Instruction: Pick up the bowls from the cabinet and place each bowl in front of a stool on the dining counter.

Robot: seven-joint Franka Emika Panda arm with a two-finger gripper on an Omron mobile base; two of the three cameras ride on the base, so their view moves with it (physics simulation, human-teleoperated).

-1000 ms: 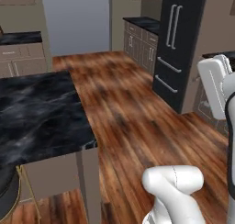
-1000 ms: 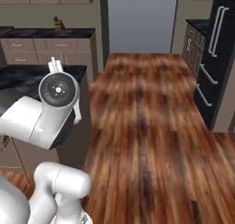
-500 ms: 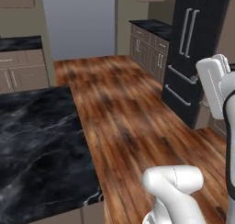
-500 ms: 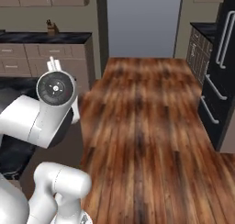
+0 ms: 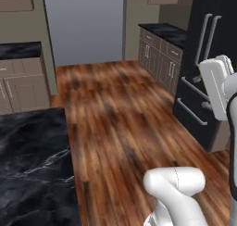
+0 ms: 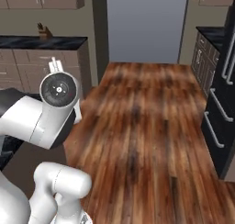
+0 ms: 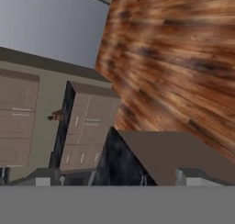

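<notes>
A: Left base view is showing the dining bench (image 5: 32, 169) lying at the lower left, its black veined marble running beside the wooden floor (image 5: 125, 128).

B: And the hand view?

A: A corner of that same bench (image 7: 120, 165) is sitting low in the hand view, between the two tips of the pincer (image 7: 114, 177). The tips are standing wide apart, and nothing is sitting between them.

B: What is surrounding it?

A: A black refrigerator (image 5: 213, 67) is standing at the right of the floor, with beige drawer units (image 5: 159, 58) under a black top just beyond it. In the right base view, a small brown object (image 6: 42, 30) is sitting on another black-topped unit (image 6: 43, 42) at the left wall.
</notes>
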